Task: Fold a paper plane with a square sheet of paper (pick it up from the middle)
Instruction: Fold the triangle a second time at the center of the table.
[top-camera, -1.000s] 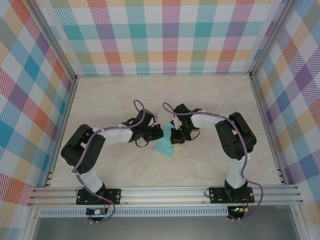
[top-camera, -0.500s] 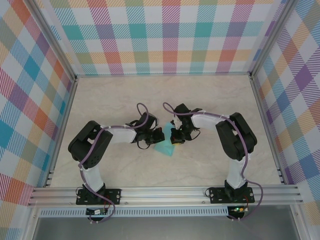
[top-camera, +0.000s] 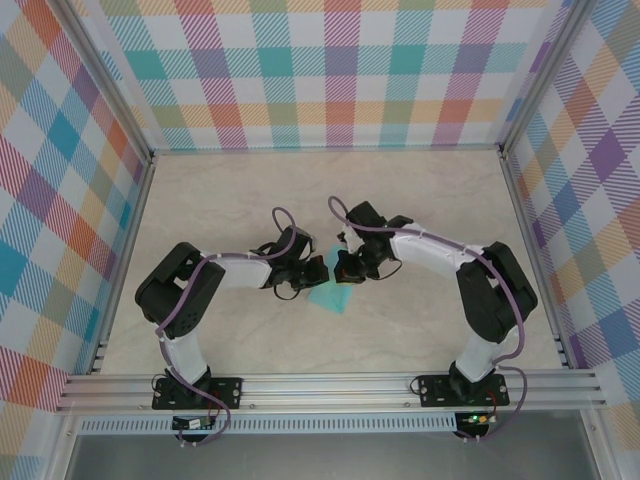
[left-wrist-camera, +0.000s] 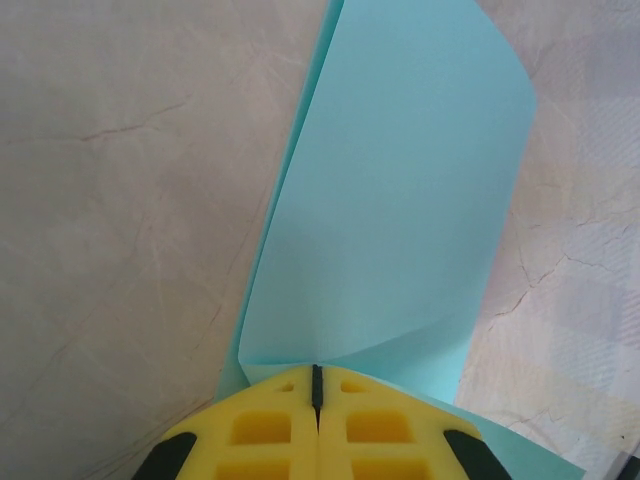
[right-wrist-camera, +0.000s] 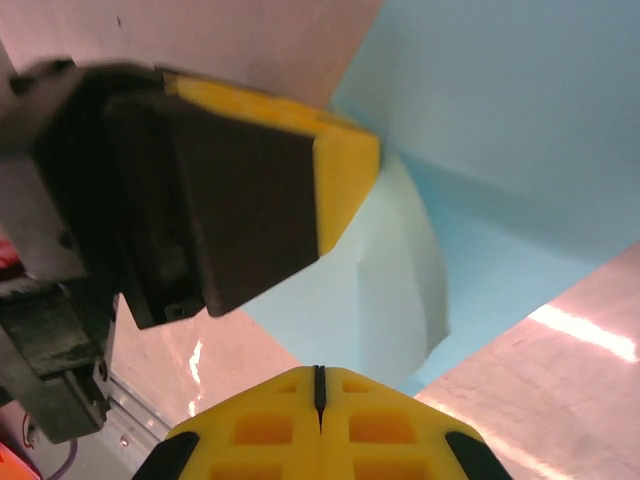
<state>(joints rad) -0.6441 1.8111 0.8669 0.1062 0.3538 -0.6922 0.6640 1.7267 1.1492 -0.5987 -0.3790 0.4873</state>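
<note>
Pinching: left claw (left-wrist-camera: 318, 374) is shut on the paper (left-wrist-camera: 400, 200), at its bottom edge.
Right claw (right-wrist-camera: 319, 372): shut, tips at the paper; grip unclear.
Paper: folded, blue-green, middle of the top view, by both claws, pale table (top-camera: 420, 200) around.

Pastel plaid walls (top-camera: 340, 70) (three sides), beige marbled tabletop (top-camera: 430, 190), aluminium rail (top-camera: 330, 385)

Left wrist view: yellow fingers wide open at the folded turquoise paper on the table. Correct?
No. The left gripper is shut, its yellow fingers pressed together at a thin seam, as the left wrist view shows. The folded turquoise paper on the table is right.
</note>
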